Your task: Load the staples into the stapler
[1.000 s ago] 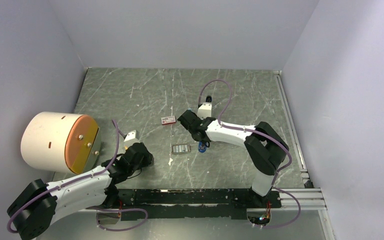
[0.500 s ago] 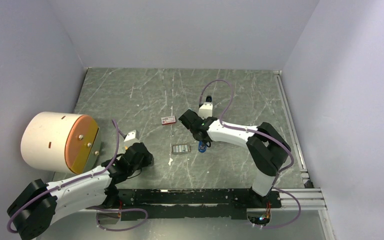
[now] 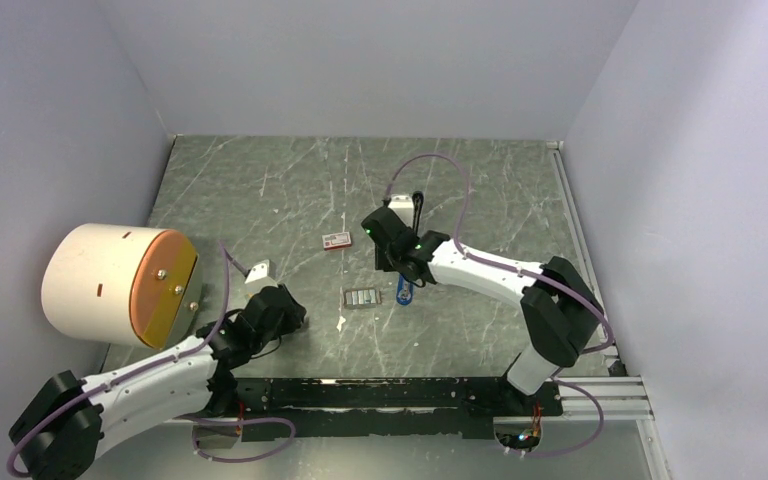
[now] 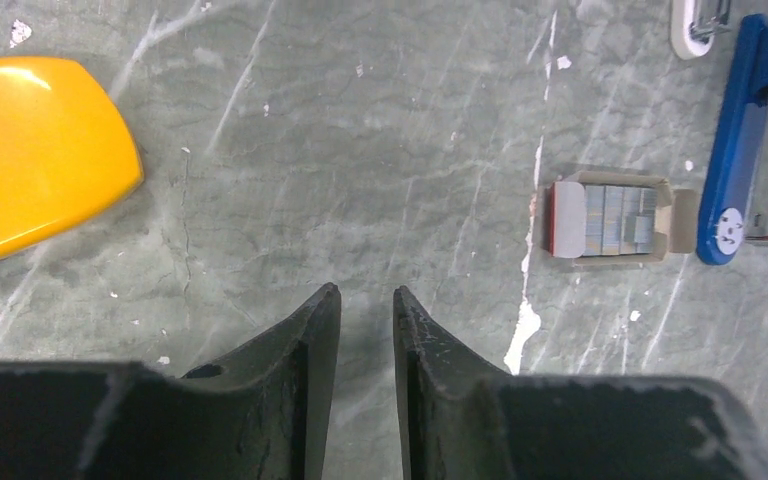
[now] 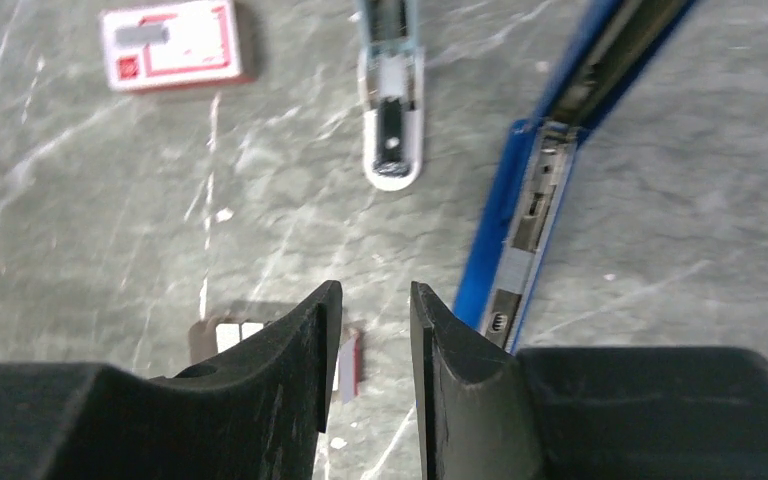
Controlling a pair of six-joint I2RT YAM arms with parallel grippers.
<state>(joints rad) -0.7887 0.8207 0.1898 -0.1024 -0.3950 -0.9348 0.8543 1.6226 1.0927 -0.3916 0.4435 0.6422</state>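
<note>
Over the grey marbled surface (image 3: 280,180), the right hand (image 5: 370,292) is held narrowly parted and empty just beside the blue stapler (image 5: 545,215), the staples (image 4: 610,218) are seen next to its end, and the left hand (image 4: 365,295), likewise parted and empty, is held well apart.

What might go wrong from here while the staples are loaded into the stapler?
The staples lie as several flat strips side by side; the right gripper, with only a narrow gap, might scatter them instead of gripping. The stapler lies unheld, so it may slide when strips are pushed in. The pale piece nearby could get knocked.
</note>
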